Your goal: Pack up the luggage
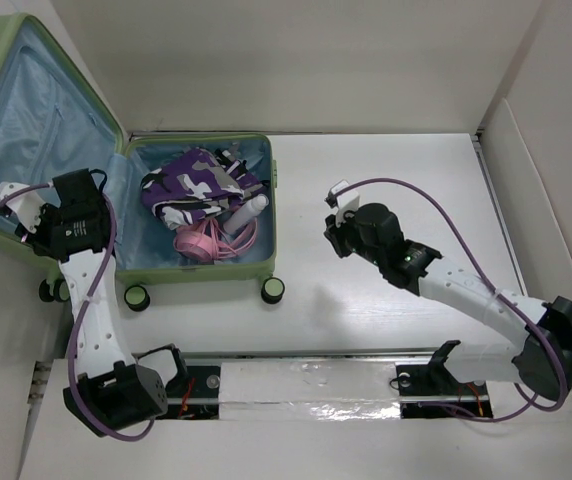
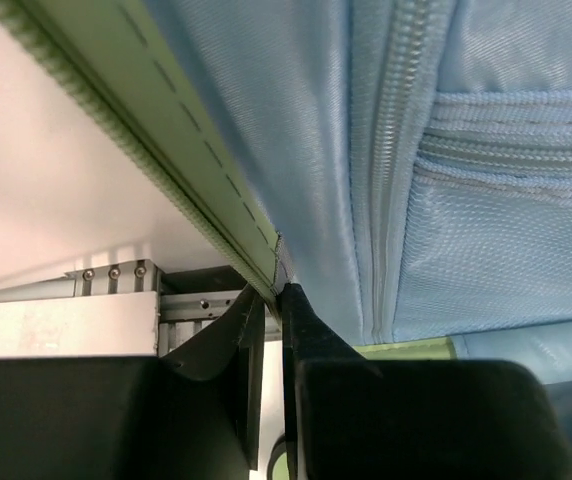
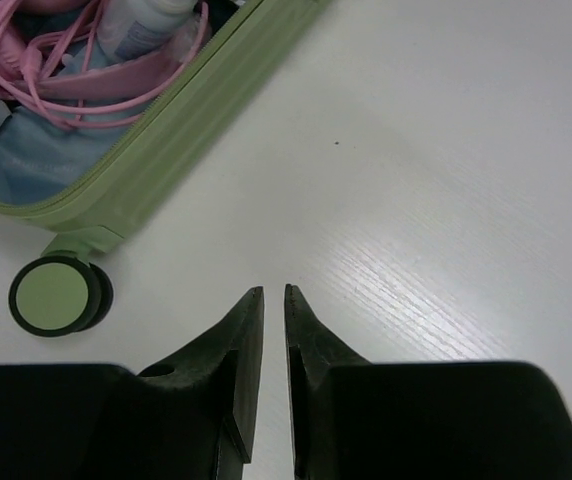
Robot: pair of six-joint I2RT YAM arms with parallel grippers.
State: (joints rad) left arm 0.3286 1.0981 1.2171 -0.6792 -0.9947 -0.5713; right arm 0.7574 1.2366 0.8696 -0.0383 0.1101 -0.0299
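The light green luggage (image 1: 201,270) lies open at the left, its pale blue lined lid (image 1: 26,110) tilted up against the wall. The base holds a purple camouflage garment (image 1: 196,185), a pink corded item (image 1: 206,240) and a white bottle (image 1: 251,207). My left gripper (image 1: 28,215) is at the lid's near edge. In the left wrist view that gripper (image 2: 278,290) is shut on the lid's green rim (image 2: 186,170). My right gripper (image 1: 338,205) hovers over bare table to the right of the luggage; its jaws (image 3: 274,292) stand narrowly open with nothing between them.
A black-and-green wheel (image 3: 56,295) sticks out at the luggage's near right corner (image 3: 166,140). White walls close in the table at the back and right (image 1: 536,160). A metal rail (image 1: 306,385) runs along the near edge between the arm bases.
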